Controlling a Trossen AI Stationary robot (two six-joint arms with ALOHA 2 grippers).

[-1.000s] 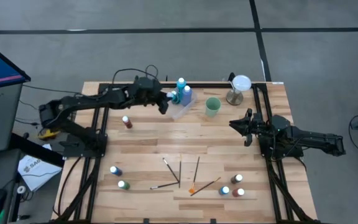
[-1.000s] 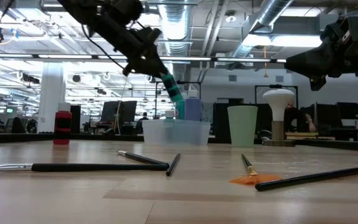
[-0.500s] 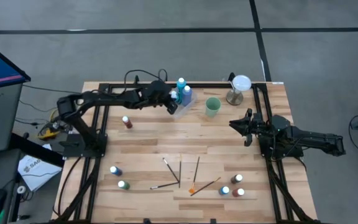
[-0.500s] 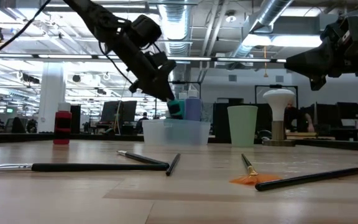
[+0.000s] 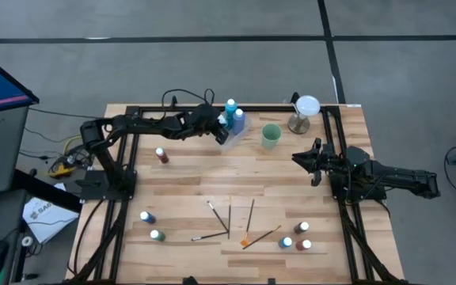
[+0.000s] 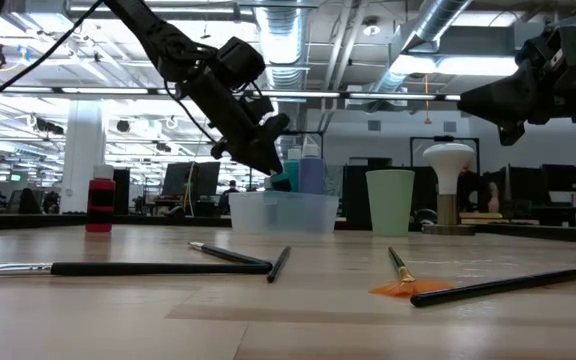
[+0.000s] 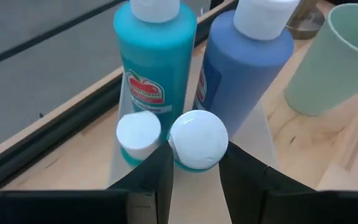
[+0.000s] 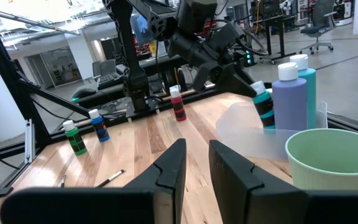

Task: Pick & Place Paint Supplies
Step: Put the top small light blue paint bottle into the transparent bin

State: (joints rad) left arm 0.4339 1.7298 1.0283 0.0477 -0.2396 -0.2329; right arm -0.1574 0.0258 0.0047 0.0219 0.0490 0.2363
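At the table's far edge, left of centre, the left gripper reaches into the clear plastic tray, its jaws closed on a small teal bottle by its white cap. Another small white-capped teal bottle stands just beside it, with a tall teal bottle and a tall blue bottle behind, all in the tray. A pale green cup stands just right of the tray. One red bottle stands alone toward the left edge; a blue bottle and a green bottle stand near the near left corner. Several paintbrushes lie scattered at the near edge's middle, with three more bottles toward the near right corner. The right gripper hovers above the right edge, jaws narrowly parted and holding nothing.
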